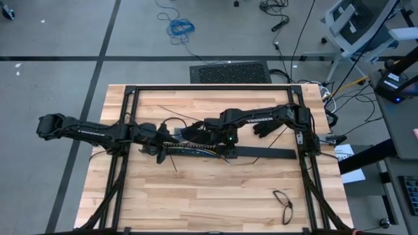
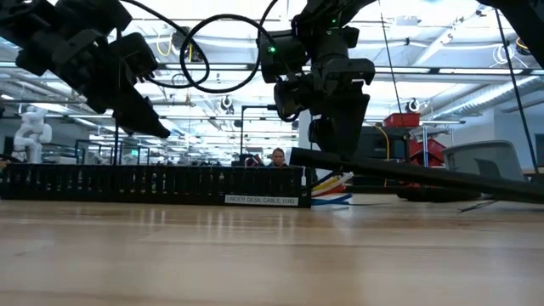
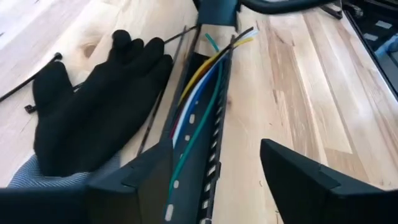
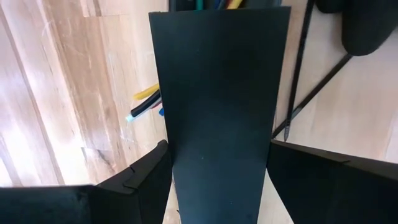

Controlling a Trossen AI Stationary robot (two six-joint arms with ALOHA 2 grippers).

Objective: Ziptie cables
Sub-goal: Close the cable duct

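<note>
The right claw (image 4: 214,186) has its two fingers set around a flat black lid strip (image 4: 217,106), one finger on each side, and it seems to hold this strip above the slotted cable tray (image 2: 153,183). I judge that the grip keeps the cover away so the wires stay reachable.

The left claw (image 3: 205,180) stands open over the tray and holds nothing; the tray runs between its fingers.

The cables (image 3: 199,102), yellow, white, blue and green, lie inside the tray near the middle of the surface (image 1: 215,196), and their ends come out at the tray's right end (image 2: 331,191).

A black glove (image 3: 93,118) lies just beside the tray, with thin zip ties (image 3: 34,81) around it.

Toward the near edge the surface gives more room; only a small black cable loop (image 1: 283,202) lies near the right corner there. Around the tray the two arms are close together, so the space is narrow.
</note>
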